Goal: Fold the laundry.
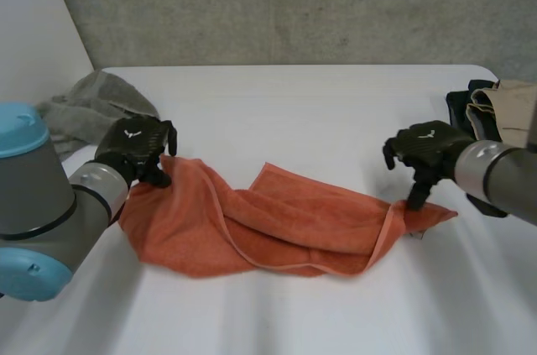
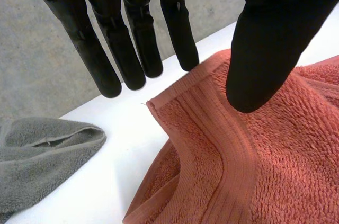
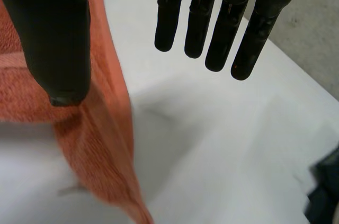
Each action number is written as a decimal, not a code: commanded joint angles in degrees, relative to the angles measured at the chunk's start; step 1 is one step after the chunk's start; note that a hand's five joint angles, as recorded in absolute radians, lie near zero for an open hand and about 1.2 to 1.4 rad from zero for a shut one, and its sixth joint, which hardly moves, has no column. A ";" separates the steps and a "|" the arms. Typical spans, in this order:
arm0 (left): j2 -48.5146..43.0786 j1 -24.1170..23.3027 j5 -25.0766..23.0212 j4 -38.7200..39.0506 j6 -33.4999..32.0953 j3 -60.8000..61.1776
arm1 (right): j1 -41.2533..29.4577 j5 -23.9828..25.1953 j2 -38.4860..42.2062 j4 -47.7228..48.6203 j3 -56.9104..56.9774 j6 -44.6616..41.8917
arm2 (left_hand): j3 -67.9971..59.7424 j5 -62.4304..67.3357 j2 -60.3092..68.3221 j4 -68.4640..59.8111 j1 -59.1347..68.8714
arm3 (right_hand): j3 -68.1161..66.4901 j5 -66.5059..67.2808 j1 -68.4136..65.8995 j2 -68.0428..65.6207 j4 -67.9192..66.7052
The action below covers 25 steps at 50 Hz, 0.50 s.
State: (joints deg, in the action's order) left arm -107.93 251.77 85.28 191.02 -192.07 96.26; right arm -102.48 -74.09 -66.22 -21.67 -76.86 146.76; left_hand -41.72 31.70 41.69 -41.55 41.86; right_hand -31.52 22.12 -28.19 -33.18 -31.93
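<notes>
We note an orange towel (image 1: 285, 229) lying rumpled across the middle of the white table (image 1: 302, 103), one long side turned over onto itself, hem showing along the fold.

Left hand (image 1: 134, 147) sits at the towel's left corner. In the left wrist view its fingers (image 2: 132, 49) run straight and spread wide, out past the corner over bare table; the thumb (image 2: 265, 49) hangs over the ribbed hem. We cannot tell whether the thumb tip touches the pile. Nothing is pinched.

Right hand (image 1: 426, 147) is at the towel's right end. In the right wrist view its fingers are straight and wide over bare table just beside the towel's edge, the thumb over the cloth. In the head view one digit points down onto the towel's end; the contact itself is hard to make out.

A grey cloth (image 1: 88, 103) lies bunched near the table's left edge, partly hidden behind the left arm. Dark and beige garments (image 1: 495, 107) sit at the right edge, cut off by the frame
</notes>
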 commanded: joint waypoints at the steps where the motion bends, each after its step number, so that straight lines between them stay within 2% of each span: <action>1: -0.09 0.13 -0.03 0.06 -1.20 0.60 | 3.42 0.09 -0.93 -8.03 -0.83 -7.89 | -18.28 18.30 18.31 -18.44 18.13 | -2.11 1.51 -5.45 -0.45 -1.70; 7: -0.71 0.22 -0.03 0.50 -2.96 0.60 | 4.21 0.09 -1.02 -8.39 -3.64 -8.60 | -19.98 20.00 20.01 -20.14 19.83 | -1.94 1.35 -5.28 -0.28 -1.54; 12: -2.28 0.22 -0.03 3.39 -4.36 0.69 | 4.74 0.79 -0.93 -4.10 -7.24 -5.36 | -7.89 7.91 7.92 -8.06 7.74 | -2.45 1.85 -5.78 -0.79 -2.04; 19: -3.34 0.13 -0.11 5.42 -4.71 0.51 | 4.74 2.28 -0.40 -0.57 -12.16 -3.68 | -8.03 8.05 8.06 -8.19 7.88 | -1.27 0.67 -4.61 0.39 -0.86; 22: -4.13 0.13 -0.20 5.42 -4.71 0.25 | 5.01 4.30 -0.49 1.53 -14.18 -3.68 | -12.54 12.56 12.58 -12.71 12.40 | -1.27 0.67 -4.61 0.39 -0.86; 25: -4.92 0.13 -0.20 5.42 -4.71 -0.10 | 5.09 5.45 -1.10 2.86 -15.59 -4.03 | -28.68 28.70 28.71 -28.84 28.53 | -1.10 0.50 -4.44 0.56 -0.69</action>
State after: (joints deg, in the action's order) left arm -111.51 251.93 85.15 196.29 -196.90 96.73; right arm -97.64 -71.29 -66.73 -21.81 -89.17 143.12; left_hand -47.12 37.03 47.34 -47.10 47.57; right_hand -30.67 20.92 -27.29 -31.39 -30.85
